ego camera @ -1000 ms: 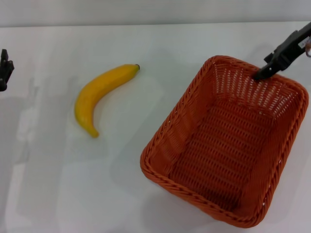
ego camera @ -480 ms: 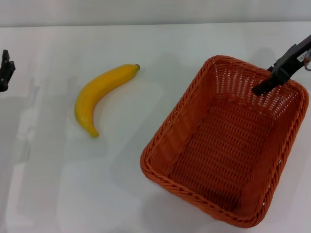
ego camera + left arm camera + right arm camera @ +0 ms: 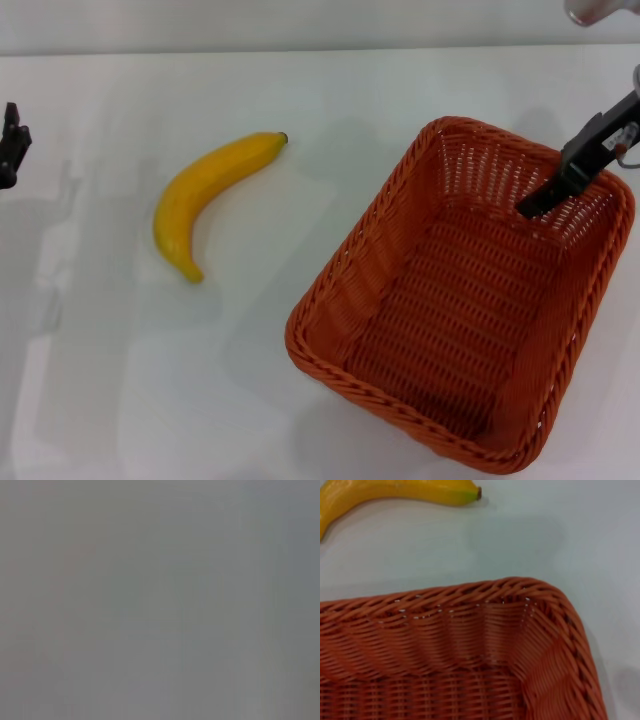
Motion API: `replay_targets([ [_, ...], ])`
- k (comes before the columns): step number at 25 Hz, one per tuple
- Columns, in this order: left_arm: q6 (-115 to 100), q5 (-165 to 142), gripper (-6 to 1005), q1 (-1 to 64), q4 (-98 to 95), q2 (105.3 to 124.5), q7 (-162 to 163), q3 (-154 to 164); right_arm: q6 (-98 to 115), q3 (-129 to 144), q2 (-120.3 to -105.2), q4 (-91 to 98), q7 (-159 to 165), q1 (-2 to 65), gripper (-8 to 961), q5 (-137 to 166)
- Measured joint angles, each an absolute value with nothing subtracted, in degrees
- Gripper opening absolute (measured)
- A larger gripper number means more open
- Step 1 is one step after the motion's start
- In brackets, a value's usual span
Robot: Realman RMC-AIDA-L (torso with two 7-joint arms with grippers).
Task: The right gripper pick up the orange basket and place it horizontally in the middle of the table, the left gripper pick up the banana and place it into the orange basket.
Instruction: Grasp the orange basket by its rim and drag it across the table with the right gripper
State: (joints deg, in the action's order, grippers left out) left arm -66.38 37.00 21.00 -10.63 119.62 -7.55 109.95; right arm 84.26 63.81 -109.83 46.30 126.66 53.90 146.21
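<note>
Since a second ago the right gripper (image 3: 535, 203) has dropped deeper into the orange basket (image 3: 450, 300) — its dark tip was at the far rim, now it sits lower against the inside of the far wall. The basket's near corner has shifted slightly toward the left and its near rim sits lower in the head view; the banana (image 3: 205, 200) hasn't moved.

Right gripper comes in from the right edge, angled down and left, one dark finger inside the basket by the far short wall. Can't tell whether its fingers are spread or closed on the wicker — the rest is hidden past the rim.

Basket rests on the white counter (image 3: 120, 380), right half of the view, skewed diagonally, empty inside. The right wrist view looks down on one rounded corner of the basket (image 3: 470, 645), with the banana (image 3: 395, 492) beyond it on the counter (image 3: 560, 540), clear of the rim.

Banana lies left of centre, stem tip pointing far-right, well apart from the basket.

Left gripper (image 3: 10, 140) sits at the far left edge, only a dark sliver showing; finger state unreadable. The left wrist view is a flat grey blur, nothing to read.
</note>
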Motion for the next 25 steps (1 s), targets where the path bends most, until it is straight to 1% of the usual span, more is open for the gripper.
replay_targets([
  [6, -66.4, 37.0, 862, 21.0, -10.6, 119.62, -7.6, 109.9, 83.3, 63.8, -110.80, 46.0, 126.7, 53.7, 665, 147.8],
  [12, -66.4, 36.9, 862, 21.0, -10.6, 119.62, -7.6, 109.9, 82.7, 65.0, -111.06, 46.2, 126.6, 53.5, 659, 148.3],
  [16, -66.4, 36.9, 862, 20.7, -10.5, 119.62, -7.6, 109.9, 81.4, 65.1, -111.48, 48.9, 127.0, 52.1, 655, 148.3],
  [21, -66.5, 36.9, 862, 20.8, -10.5, 119.69, -7.6, 109.9, 81.5, 65.1, -111.28, 50.4, 127.8, 51.3, 508, 148.3],
  [25, -66.5, 36.9, 862, 20.8, -10.6, 119.71, -7.6, 110.0, 81.9, 65.1, -111.15, 50.1, 128.1, 51.5, 358, 148.5],
])
